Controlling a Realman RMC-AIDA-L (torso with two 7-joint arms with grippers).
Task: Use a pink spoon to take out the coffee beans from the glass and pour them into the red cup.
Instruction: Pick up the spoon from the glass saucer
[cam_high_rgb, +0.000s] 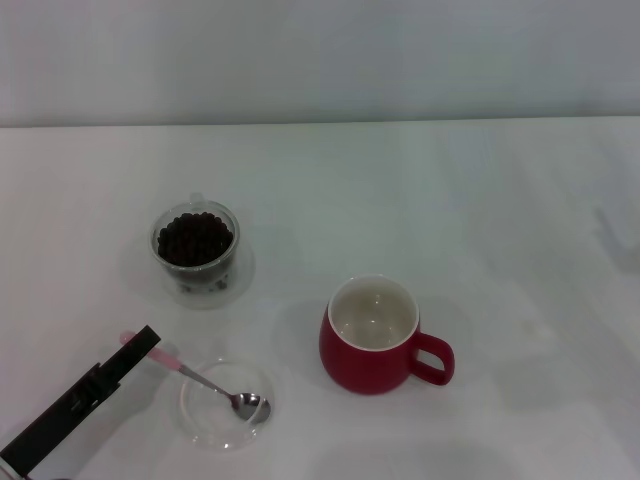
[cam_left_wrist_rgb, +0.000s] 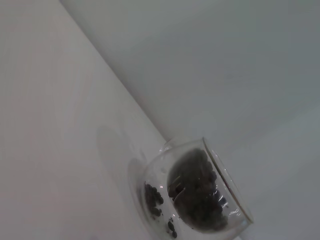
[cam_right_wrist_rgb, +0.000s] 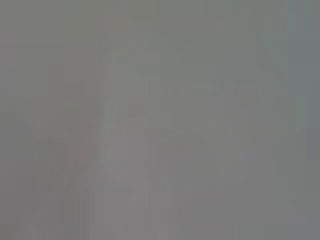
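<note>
The pink spoon (cam_high_rgb: 170, 360) lies with its silver bowl inside a shallow clear dish (cam_high_rgb: 205, 428) at the front left, its handle pointing left. My left gripper (cam_high_rgb: 140, 346), black, reaches in from the bottom left corner and sits over the pink handle; the handle's end shows beyond it. The glass (cam_high_rgb: 196, 243) stands behind the dish, filled with coffee beans (cam_high_rgb: 195, 238); the left wrist view shows the glass (cam_left_wrist_rgb: 150, 185) and its coffee beans (cam_left_wrist_rgb: 197, 192) close up. The red cup (cam_high_rgb: 372, 345) stands to the right, its handle pointing right, with nothing inside. My right gripper is out of view.
The glass rests on a clear saucer (cam_high_rgb: 235, 280). The white table (cam_high_rgb: 480, 220) stretches back to a grey wall. The right wrist view shows only a grey blur.
</note>
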